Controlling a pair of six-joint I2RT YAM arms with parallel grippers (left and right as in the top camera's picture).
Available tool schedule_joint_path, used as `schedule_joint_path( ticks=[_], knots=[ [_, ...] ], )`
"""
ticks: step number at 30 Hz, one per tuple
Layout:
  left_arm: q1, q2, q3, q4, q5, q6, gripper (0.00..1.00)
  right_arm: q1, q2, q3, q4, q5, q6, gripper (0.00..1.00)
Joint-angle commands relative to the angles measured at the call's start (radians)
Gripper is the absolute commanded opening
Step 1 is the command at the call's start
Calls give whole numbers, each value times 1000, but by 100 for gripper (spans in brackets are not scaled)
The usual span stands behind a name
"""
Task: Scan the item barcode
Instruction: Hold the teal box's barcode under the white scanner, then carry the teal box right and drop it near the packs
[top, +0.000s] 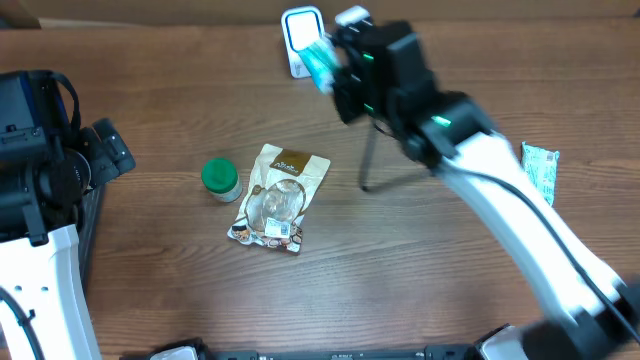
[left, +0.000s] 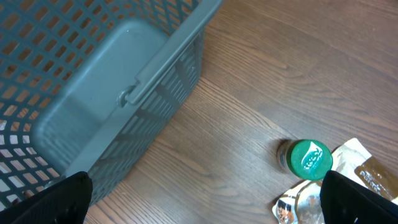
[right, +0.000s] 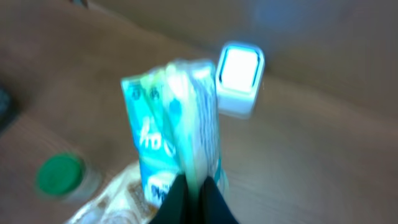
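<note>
My right end effector (right: 196, 194) pinches one edge of a teal packet (right: 171, 124), held up near the lit white scanner (right: 239, 74) on the surface. The grip looks thin, so the packet may twist and turn its barcode away. My left end effector (left: 205, 208) hangs open beside a grey basket (left: 93, 93).

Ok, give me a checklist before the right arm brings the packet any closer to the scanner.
1. Right claw shut on packet: ok.
2. Scanner window lit: ok.
3. Packet turned the right way to the scanner: cannot tell, the wrist view is blurred.
4. Nothing between packet and scanner: ok.
5. Left claw open and out of the way, over by the basket: ok.
</note>
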Motion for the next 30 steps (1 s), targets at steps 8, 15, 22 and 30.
schedule_joint_path(
  ticks=[8,15,22,30],
  knots=[
    [5,-9,7,-2,-6,-18,100,-261,-56,-175,-514,-47,381,4],
    [5,-9,7,-2,-6,-18,100,-427,-53,-535,-259,-133,383,4],
    [5,-9,7,-2,-6,-18,100,-520,-54,-622,-226,-185,367,60],
    [5,-9,7,-2,-6,-18,99,-489,-53,-611,-111,-596,246,70]
  ],
)
